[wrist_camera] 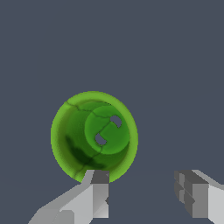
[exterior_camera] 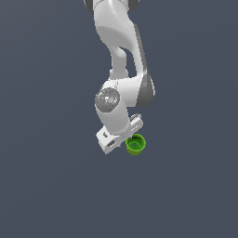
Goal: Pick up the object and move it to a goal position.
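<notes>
The object is a small bright green round cup (exterior_camera: 135, 144) with a thick rim and a darker hollow; it stands upright on the dark grey floor. In the wrist view the cup (wrist_camera: 94, 135) shows from above, with its inside open to the camera. My gripper (wrist_camera: 144, 192) is open and empty, above the cup. One fingertip (wrist_camera: 99, 183) overlaps the cup's rim in the picture; the other finger (wrist_camera: 192, 192) is well off to the side. In the exterior view the white hand (exterior_camera: 118, 135) sits just to the left of the cup, and the fingers are hidden behind it.
The floor (exterior_camera: 46, 186) is a flat, plain dark grey surface all around. The white arm (exterior_camera: 121, 46) reaches down from the top of the exterior view. No goal marker shows.
</notes>
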`<act>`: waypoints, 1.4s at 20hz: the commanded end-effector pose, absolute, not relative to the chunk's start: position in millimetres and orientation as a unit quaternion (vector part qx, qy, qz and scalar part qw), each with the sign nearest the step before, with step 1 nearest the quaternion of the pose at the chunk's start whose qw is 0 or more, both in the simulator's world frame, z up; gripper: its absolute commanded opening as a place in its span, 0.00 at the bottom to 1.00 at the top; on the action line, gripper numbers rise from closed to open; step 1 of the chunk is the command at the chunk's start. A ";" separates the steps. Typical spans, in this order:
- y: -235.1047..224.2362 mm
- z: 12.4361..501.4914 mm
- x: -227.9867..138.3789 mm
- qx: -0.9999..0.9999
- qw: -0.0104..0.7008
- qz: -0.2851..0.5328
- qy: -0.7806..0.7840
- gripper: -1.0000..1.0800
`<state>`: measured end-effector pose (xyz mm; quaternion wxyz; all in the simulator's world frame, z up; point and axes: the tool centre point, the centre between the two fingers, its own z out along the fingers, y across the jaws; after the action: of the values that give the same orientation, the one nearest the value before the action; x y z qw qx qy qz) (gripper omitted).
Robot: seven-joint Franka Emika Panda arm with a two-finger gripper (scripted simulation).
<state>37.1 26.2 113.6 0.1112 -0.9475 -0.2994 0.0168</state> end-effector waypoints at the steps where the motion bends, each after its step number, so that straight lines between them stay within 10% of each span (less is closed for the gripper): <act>1: 29.5 110.3 41.4 -0.938 0.124 0.012 -0.325 0.62; 28: 46.1 79.1 52.5 -0.899 0.168 -0.013 -0.404 0.62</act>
<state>53.6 44.1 85.2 0.1673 -0.8995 -0.4034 -0.0128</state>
